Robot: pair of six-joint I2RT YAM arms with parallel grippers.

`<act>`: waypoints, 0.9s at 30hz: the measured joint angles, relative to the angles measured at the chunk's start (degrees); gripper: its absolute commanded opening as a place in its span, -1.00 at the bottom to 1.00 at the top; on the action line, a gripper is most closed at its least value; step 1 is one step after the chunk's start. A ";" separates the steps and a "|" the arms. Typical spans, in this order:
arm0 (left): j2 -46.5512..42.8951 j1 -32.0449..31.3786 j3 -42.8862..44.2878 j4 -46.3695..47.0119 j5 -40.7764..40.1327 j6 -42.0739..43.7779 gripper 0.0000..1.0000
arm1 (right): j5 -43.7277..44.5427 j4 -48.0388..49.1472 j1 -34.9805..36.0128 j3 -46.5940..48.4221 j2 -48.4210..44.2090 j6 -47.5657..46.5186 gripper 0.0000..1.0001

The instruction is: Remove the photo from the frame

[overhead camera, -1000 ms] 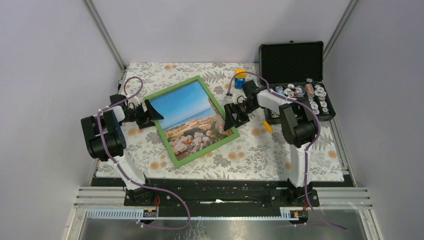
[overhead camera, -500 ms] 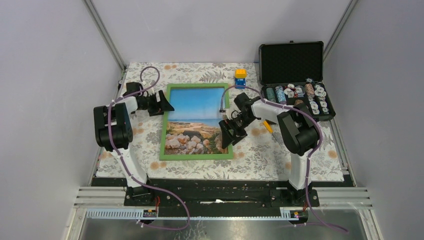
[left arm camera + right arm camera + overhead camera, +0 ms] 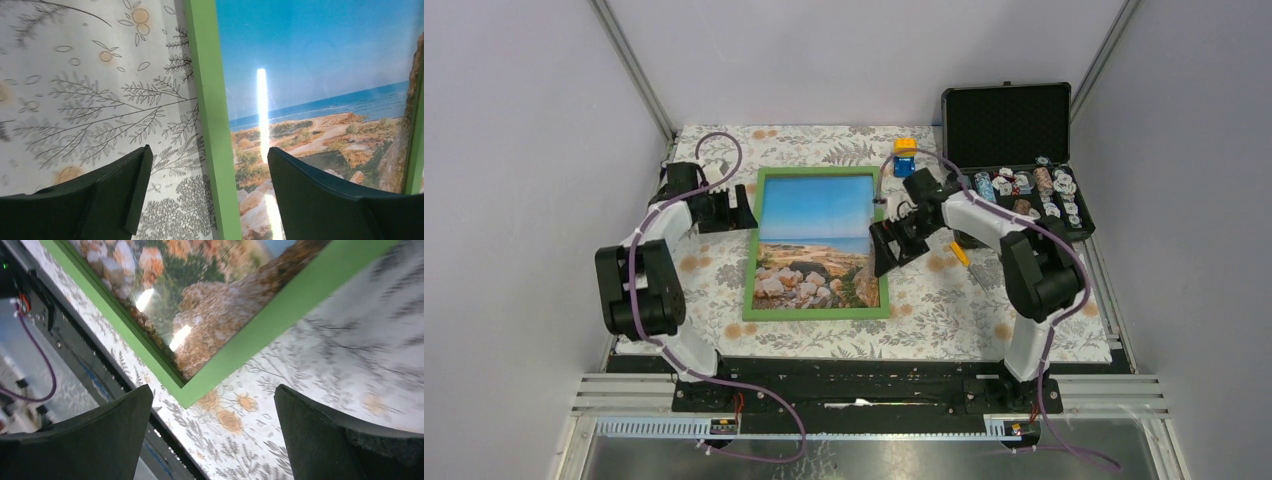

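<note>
The frame (image 3: 814, 314) lies flat and square on the floral cloth, green border up, with the seaside photo (image 3: 814, 215) inside it behind glare. My left gripper (image 3: 748, 212) is at the frame's upper left side. In the left wrist view it (image 3: 208, 151) is open, its jaws standing either side of the green border (image 3: 212, 115), one over the cloth and one over the photo (image 3: 310, 75). My right gripper (image 3: 880, 250) hovers open at the frame's right side. In the right wrist view it (image 3: 213, 390) stands over the cloth just off a frame corner (image 3: 192, 392).
An open black case (image 3: 1009, 125) holding poker chips stands at the back right. A yellow and blue block (image 3: 905, 157) sits behind the frame. A small yellow item (image 3: 961, 253) lies under the right arm. The black rail (image 3: 854, 370) runs along the table's near edge.
The frame has turned clockwise from tilted to square with the table. Both grippers stayed at its sides; the left arm has drawn back, and the right gripper has shifted slightly along the right side.
</note>
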 measured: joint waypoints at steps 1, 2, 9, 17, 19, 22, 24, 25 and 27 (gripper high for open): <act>-1.88 -0.28 -0.35 -0.15 -1.29 0.39 0.96 | 1.05 0.72 -0.63 0.02 -1.29 0.42 0.99; -3.43 -0.61 -0.63 -0.20 -2.43 0.79 0.97 | 2.14 1.44 -1.05 0.04 -2.62 0.66 0.99; -14.05 -3.43 -2.84 -0.11 -8.59 5.05 0.97 | 11.47 7.76 -1.95 0.02 -14.69 1.20 0.99; -17.20 -4.17 1.36 -0.28 -11.32 6.16 0.97 | 25.40 15.61 -2.27 -1.38 -22.25 6.73 0.99; -15.34 -5.53 1.99 -0.15 -13.66 5.99 0.97 | 25.51 15.85 -2.67 -2.08 -22.25 7.02 0.99; -12.46 -8.41 1.07 -0.48 -18.08 5.44 0.87 | 25.24 15.45 -3.06 -3.13 -22.25 7.06 0.99; -11.08 -10.32 0.02 -0.70 -20.87 4.98 0.79 | 24.94 15.41 -3.13 -3.72 -22.25 7.06 0.99; -10.29 -11.32 -0.37 -1.01 -22.12 4.70 0.74 | 24.85 15.41 -3.13 -4.13 -22.23 7.06 0.99; -8.85 -12.83 -0.79 -1.14 -24.06 4.28 0.65 | 24.83 15.26 -3.13 -4.87 -22.25 7.06 0.99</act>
